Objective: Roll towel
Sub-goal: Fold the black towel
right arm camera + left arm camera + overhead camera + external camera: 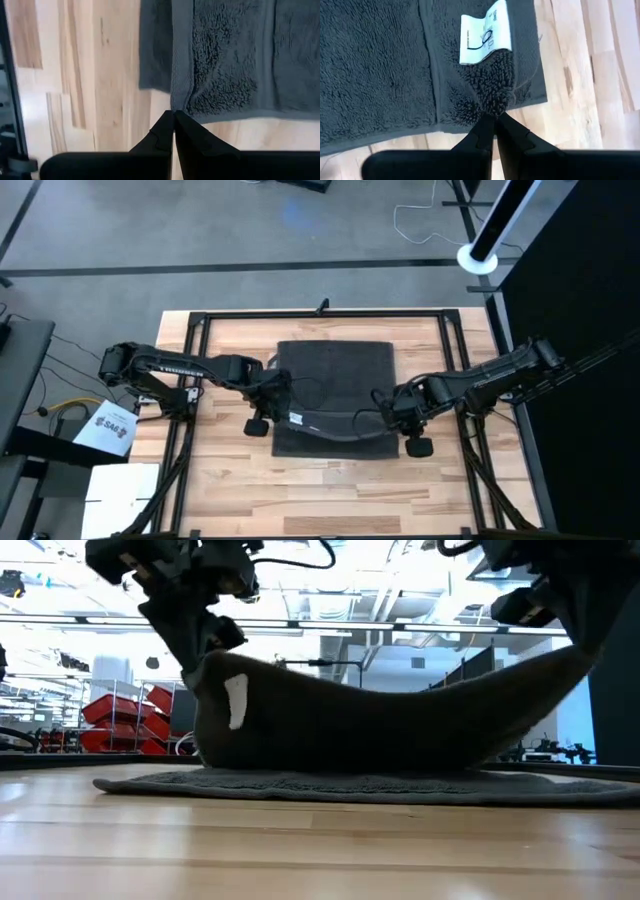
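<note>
While pinched by both hands [494, 117] [173, 114], towel [335, 370] edge aloft.

The towel [335, 375] was plain dark charcoal grey, with a white tag [485, 32] printed in black. The tabletop [330, 490] was pale, streaked wood. Both arms were black; red bins [115, 710] stood behind.

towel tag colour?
White with dark print, on the charcoal-grey towel; tag shows best in the left wrist view.
</note>
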You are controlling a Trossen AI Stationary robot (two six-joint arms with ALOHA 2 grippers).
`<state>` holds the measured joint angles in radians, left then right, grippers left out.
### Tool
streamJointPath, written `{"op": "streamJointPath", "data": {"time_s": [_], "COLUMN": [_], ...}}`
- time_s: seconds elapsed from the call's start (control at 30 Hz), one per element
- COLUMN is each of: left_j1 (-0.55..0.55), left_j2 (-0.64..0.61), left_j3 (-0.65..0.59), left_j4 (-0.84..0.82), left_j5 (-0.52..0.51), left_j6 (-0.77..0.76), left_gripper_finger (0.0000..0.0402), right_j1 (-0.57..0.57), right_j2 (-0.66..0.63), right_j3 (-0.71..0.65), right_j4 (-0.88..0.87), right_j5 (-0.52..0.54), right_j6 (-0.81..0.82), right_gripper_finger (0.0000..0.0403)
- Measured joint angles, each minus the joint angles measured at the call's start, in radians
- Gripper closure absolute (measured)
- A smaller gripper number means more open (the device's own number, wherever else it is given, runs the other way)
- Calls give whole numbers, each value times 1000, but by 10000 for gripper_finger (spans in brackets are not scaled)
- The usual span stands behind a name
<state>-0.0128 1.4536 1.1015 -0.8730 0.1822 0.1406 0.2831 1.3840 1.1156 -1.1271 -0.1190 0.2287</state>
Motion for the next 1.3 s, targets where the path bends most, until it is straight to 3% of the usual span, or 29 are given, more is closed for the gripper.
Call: {"op": "streamJointPath", "data": {"time_s": [0.33,0.5,0.8,1.1,1.3], "left_j1": [-14,-40,-45,-45,-45], "left_j2": [-32,-26,-25,-25,-25], "left_j3": [146,68,-90,-109,-109], "left_j4": [-121,-97,58,76,77], "left_j5": [22,21,32,53,129], "left_j6": [-3,-1,-58,-77,-82], "left_gripper_finger": [402,402,402,402,402], "right_j1": [22,57,84,82,81], "right_j2": [-10,14,31,31,31], "right_j3": [174,123,-38,-59,-59], "right_j4": [-106,-96,73,105,110], "right_j5": [0,0,-15,-16,-93], "right_j6": [43,44,44,43,30], "right_gripper_finger": [403,403,403,403,388]}}
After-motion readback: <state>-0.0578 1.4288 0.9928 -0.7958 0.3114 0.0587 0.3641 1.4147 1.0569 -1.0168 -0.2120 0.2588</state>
